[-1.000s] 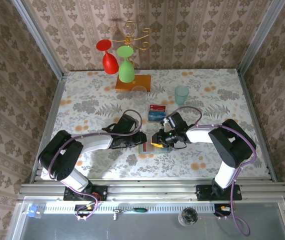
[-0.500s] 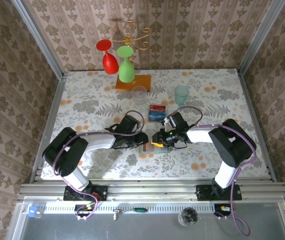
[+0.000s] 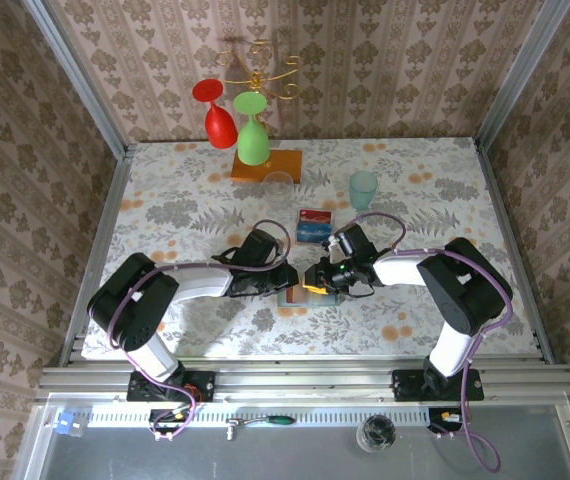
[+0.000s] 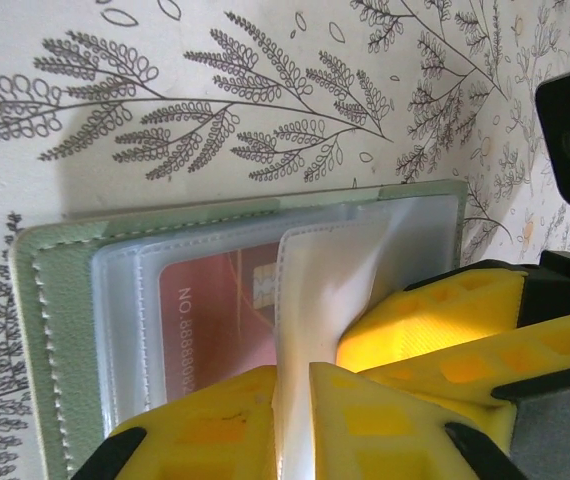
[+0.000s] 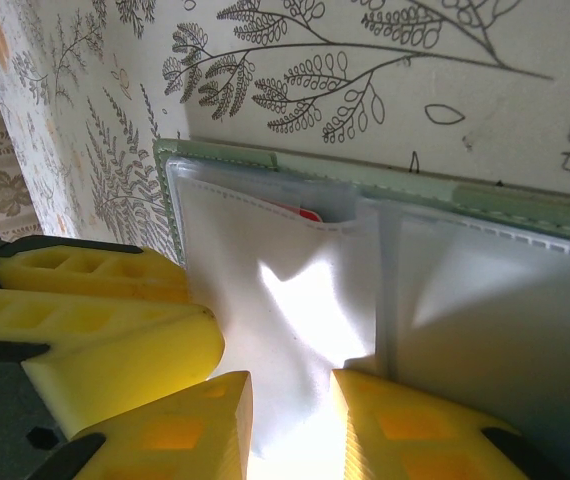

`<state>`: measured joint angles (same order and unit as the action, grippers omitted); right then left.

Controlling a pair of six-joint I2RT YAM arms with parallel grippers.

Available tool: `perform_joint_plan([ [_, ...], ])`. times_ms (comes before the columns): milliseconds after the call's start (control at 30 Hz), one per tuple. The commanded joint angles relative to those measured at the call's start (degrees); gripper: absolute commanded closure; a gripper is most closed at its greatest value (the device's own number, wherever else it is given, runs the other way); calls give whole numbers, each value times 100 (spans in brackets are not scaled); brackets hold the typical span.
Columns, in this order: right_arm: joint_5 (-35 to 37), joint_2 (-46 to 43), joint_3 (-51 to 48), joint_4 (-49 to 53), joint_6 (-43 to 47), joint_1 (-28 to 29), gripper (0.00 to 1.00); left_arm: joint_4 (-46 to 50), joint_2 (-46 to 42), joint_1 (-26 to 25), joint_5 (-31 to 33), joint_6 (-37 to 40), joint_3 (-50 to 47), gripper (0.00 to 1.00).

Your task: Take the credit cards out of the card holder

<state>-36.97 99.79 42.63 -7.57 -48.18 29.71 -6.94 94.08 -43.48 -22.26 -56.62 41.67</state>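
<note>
- The holder [image 3: 293, 296] lies open and flat on the counter [image 3: 195, 200], about the middle between the left and right edges and nearer to the near edge.
- It lies open so that the two arms can work on its inside from opposite sides.
- The left gripper [image 4: 290, 388] is still slightly open around a clear sleeve [image 4: 325, 270]. I judge that it will lift this sleeve to open the pockets.
- A red card [image 4: 215, 310] sits in a flat pocket below, with its chip and printed number visible.
- The right gripper [image 5: 290, 390] has the same kind of sleeve between its fingers. I cannot tell if it really presses on it.
- The holder is soft grey-green material with a stitched border.
- The sleeves are thin, glossy and limp.
- The fingers [image 4: 415, 310] are yellow and ribbed.
</note>
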Motion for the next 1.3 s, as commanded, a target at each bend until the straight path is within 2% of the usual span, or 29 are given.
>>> perform_joint_plan([
  [0, -101, -207, -32, 158, 8, -45, 72, -63, -19, -41, -41, -67, 160, 84],
  [533, 620, -1660, 151, 1810, 620, -439, 71, 173, -87, -271, 11, -95, 611, 82],
  [900, 620, -2325, -74, 2143, 779, -798, 71, 102, 443, -476, -58, -130, 1035, 83],
  [1267, 612, -2499, -290, 2233, 846, -959, 70, -42, 969, -622, -224, -174, 1390, 81],
])
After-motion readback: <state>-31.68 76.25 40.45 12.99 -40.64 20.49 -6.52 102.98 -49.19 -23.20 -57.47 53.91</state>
